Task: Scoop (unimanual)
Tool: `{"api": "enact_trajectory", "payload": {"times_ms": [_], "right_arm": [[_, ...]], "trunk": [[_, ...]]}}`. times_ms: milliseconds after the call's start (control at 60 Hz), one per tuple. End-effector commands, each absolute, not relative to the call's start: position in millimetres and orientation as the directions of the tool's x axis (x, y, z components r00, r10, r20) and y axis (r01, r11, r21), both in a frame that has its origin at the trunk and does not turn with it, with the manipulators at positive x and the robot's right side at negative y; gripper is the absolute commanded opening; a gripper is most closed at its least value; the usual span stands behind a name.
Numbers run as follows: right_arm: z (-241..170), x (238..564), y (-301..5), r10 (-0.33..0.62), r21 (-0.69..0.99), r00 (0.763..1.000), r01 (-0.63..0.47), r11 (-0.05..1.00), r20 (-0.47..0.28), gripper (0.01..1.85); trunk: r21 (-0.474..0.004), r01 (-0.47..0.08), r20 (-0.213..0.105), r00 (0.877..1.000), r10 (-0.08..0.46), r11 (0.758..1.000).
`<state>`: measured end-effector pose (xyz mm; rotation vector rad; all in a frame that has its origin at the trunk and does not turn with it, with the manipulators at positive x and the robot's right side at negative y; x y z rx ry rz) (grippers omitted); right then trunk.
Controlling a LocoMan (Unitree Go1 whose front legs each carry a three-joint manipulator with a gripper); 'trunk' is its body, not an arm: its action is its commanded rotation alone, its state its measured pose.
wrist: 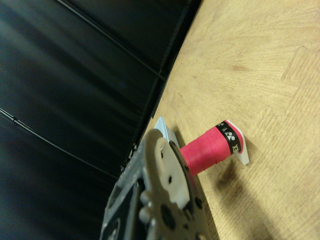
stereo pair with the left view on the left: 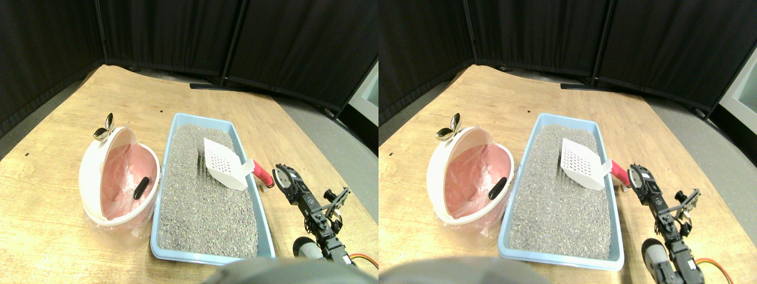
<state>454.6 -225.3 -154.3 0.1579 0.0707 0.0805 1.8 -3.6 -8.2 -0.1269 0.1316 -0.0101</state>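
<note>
Gripper (stereo pair with the left view on the left: 285, 177): positioned at the red handle's end; jaw opening and grasp cannot be determined.
Scoop (stereo pair with the left view on the left: 223, 164): white slotted blade rested on the litter, red wrapped handle (wrist: 206, 152) projected over the tray's rim toward 4 o'clock.
Litter tray (stereo pair with the left view on the left: 265, 228): blue, filled with grey granules.
Bin (stereo pair with the left view on the left: 89, 177): pink-lined, located at 9 o'clock beside the tray, a dark object (stereo pair with the left view on the left: 141, 187) contained inside.

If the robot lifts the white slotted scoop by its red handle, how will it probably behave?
The white slotted plastic scoop looks stiff and probably light. Its red wrapped handle should resist slipping. Grey litter would likely drain through the slots.
</note>
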Motion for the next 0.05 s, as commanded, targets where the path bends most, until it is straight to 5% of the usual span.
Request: {"api": "enact_trajectory", "payload": {"times_ms": [17,50], "right_arm": [[-146.1,454.9,-219.8,0.098,0.158,0.995,-0.093,0.983,-0.022,0.06],[-145.7,454.5,-219.2,0.094,0.155,0.995,-0.089,0.984,-0.021,0.06]], "trunk": [[-0.138,0.028,-0.107,0.993,-0.043,0.99],[-0.138,0.032,-0.108,0.993,-0.047,0.99]]}}
